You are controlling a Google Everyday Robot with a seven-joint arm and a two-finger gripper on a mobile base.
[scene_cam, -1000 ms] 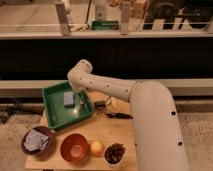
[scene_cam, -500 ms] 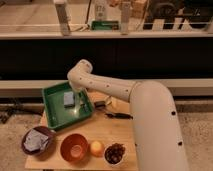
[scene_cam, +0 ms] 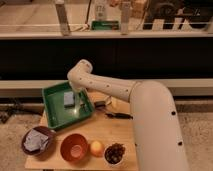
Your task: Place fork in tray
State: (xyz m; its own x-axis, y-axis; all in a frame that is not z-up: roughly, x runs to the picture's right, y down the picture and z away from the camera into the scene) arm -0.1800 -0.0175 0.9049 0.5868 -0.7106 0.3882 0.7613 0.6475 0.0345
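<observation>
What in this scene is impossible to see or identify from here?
- gripper, camera view: low over the green tray, largely covered by the arm's own wrist.
- fork, camera view: not findable; possibly hidden under the wrist.
- thin dark item on the table beside the arm: too small to name.
- small white bowl: contents too small to identify.

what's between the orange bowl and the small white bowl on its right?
An orange fruit, camera view. Gripper is over the green tray.

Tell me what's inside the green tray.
A grey-blue block lies in the tray, with the gripper beside it. Whatever is under the gripper is hidden.
</observation>
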